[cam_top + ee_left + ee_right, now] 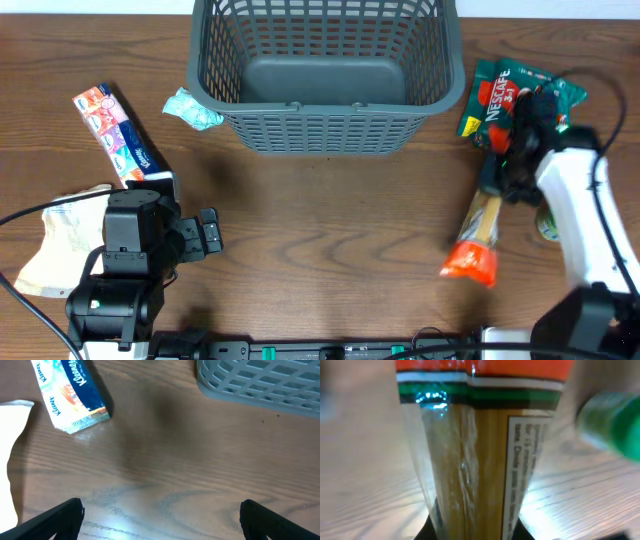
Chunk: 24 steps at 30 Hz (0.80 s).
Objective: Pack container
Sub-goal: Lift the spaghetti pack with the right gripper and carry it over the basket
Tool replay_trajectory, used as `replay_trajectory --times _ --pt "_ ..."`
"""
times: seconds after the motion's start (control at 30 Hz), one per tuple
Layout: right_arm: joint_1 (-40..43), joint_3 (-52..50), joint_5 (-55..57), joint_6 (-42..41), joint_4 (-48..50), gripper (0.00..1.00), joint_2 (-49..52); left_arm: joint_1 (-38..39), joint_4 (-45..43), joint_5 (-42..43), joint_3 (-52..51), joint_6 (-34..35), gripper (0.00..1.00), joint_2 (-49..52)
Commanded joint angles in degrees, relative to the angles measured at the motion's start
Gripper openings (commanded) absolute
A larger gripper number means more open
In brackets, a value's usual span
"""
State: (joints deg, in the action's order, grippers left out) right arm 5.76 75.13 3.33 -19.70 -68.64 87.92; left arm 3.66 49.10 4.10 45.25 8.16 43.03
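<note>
Dark grey lattice plastic, the container (320,140) sits empty at the far middle of the table, forward and to the left of the right gripper (497,185). That gripper's jaws are clamped on the far end of the long packet (478,235), seemingly dry pasta, though the blurred wrist view leaves that uncertain. The packet's long axis runs back toward the robot, orange end nearest, so the carry should go forward and leftward over the near rim, while the left gripper (208,236) hangs spread wide and empty near the tissue pack (115,130).

One container (325,130), five packets (118,135) (195,108) (497,95) (476,243) (60,245)
</note>
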Motion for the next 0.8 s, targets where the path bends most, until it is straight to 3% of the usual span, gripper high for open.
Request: replay_trajectory --times 0.0,0.23,0.5,0.77 --pt "0.17 11.78 -1.81 3.56 -2.89 0.01 -2.51 0.28 0.15 -0.5 1.27 0.52 0.98 -0.09" --pt "0.15 32.7 -2.49 8.22 -0.57 0.01 -2.51 0.28 0.15 -0.5 1.27 0.52 0.98 -0.09" --pt "-6.73 44.98 -7.87 36.3 2.69 0.01 -2.51 0.28 0.13 -0.5 1.27 0.52 0.98 -0.04" --pt "-18.58 45.29 -7.82 56.98 14.45 0.01 -0.31 0.28 0.17 -0.46 1.27 0.57 0.98 -0.04"
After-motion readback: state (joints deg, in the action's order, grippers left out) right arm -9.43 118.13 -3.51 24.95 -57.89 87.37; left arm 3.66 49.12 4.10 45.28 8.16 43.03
